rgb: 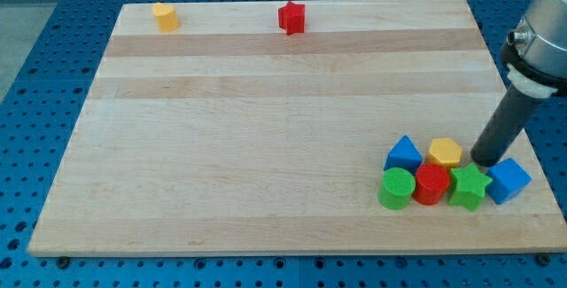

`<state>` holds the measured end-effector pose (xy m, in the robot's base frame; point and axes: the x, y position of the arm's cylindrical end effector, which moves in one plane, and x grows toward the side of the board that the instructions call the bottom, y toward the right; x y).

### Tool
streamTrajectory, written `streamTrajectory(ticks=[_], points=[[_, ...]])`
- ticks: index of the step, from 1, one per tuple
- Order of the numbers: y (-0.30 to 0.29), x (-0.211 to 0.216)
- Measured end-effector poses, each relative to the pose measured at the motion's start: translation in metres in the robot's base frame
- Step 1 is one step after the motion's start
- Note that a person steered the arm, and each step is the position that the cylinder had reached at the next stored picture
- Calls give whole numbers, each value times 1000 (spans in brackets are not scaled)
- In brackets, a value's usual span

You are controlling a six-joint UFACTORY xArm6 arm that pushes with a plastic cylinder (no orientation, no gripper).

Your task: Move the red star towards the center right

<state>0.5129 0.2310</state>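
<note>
1. The red star [291,18] sits near the view's top edge of the wooden worktop [266,128], a little right of the middle of that edge, upright and alone.
2. A yellow block [165,16], its shape hard to make out, lies well to the view's left of the star, also along the top edge.
3. My tip [484,161] rests on the worktop at the view's lower right, far from the red star and on the opposite side of the board's depth.
4. The rod has no fingers; it is a plain dark shaft with nothing held, so there is no opening or closing to report.
5. A cluster of six blocks crowds the lower right corner around my tip.
6. The back row holds a blue triangular block [404,153] and a yellow hexagonal block [445,152], side by side, close together.
7. The front row, from the view's left, has a green cylinder [397,188], a red cylinder-like block [431,184], a green star [469,186] and a blue cube-like block [508,180].
8. My tip stands just right of the yellow hexagonal block, just behind the green star, and just left of the blue cube-like block; whether it touches any of them cannot be told.
</note>
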Motion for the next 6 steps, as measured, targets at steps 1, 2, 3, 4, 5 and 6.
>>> streamTrajectory(ticks=[1, 2, 3, 4, 5, 6], points=[[-1, -17], [-9, -44], [-37, -71], [-82, -86], [-118, -97], [-159, -106]])
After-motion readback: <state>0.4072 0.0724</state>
